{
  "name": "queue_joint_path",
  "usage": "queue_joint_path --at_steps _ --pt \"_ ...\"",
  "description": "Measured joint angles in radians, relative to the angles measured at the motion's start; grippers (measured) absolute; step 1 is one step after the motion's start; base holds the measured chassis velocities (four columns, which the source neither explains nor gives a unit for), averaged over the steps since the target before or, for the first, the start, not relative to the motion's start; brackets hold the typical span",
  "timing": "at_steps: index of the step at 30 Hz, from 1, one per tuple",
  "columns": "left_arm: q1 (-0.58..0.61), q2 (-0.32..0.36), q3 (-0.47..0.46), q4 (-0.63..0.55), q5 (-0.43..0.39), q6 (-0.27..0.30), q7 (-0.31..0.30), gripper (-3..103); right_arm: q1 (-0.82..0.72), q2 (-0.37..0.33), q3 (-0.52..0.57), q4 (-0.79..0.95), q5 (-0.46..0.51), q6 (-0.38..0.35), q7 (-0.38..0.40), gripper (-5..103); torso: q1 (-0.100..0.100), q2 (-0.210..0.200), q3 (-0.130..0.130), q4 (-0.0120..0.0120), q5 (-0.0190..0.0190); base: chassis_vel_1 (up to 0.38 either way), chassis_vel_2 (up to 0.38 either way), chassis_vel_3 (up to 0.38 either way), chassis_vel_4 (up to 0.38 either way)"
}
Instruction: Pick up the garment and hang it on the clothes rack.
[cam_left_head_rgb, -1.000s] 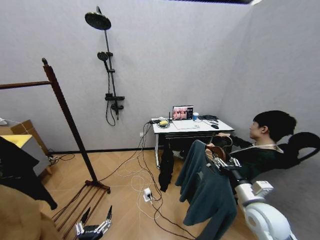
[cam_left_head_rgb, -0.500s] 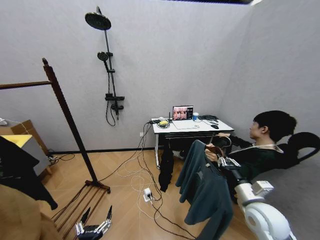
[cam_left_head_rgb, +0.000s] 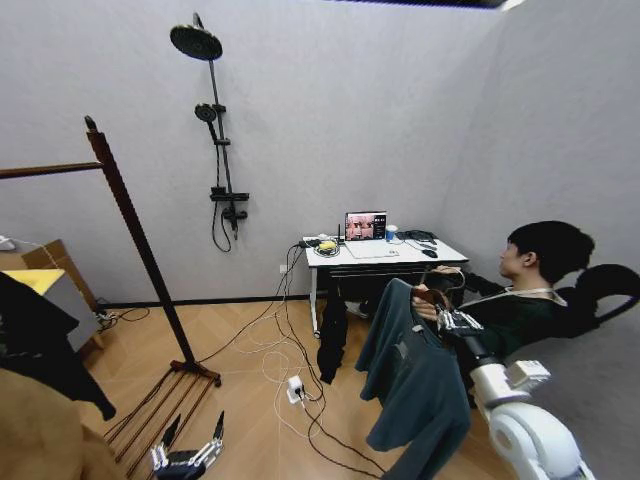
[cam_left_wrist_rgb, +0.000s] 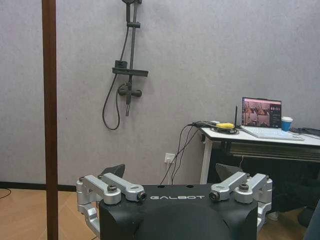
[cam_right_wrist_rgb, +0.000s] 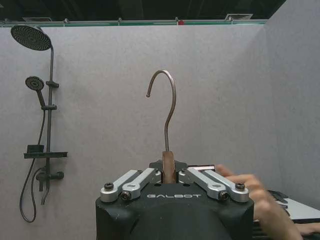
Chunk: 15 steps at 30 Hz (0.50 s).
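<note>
In the head view the soft teal shirt (cam_left_head_rgb: 412, 385) hangs at the right from the right gripper (cam_left_head_rgb: 437, 305), well apart from the dark wooden rack (cam_left_head_rgb: 125, 215); its lower hem is cut off. The left gripper (cam_left_head_rgb: 187, 455) hangs low, fingers spread. In the right wrist view the metal fingers (cam_right_wrist_rgb: 150, 176) clamp the wooden hanger (cam_right_wrist_rgb: 168, 167) under its curved hook.
</note>
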Motion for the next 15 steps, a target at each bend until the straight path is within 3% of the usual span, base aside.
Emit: queue_joint_path --at_steps 15 --pt "0.000 0.000 0.000 0.000 0.000 0.000 0.000 100 -0.003 0.014 -0.003 -0.002 -0.007 -0.006 -0.002 10 0.000 0.000 0.000 0.0000 0.0000 -0.007 0.008 0.005 -0.009"
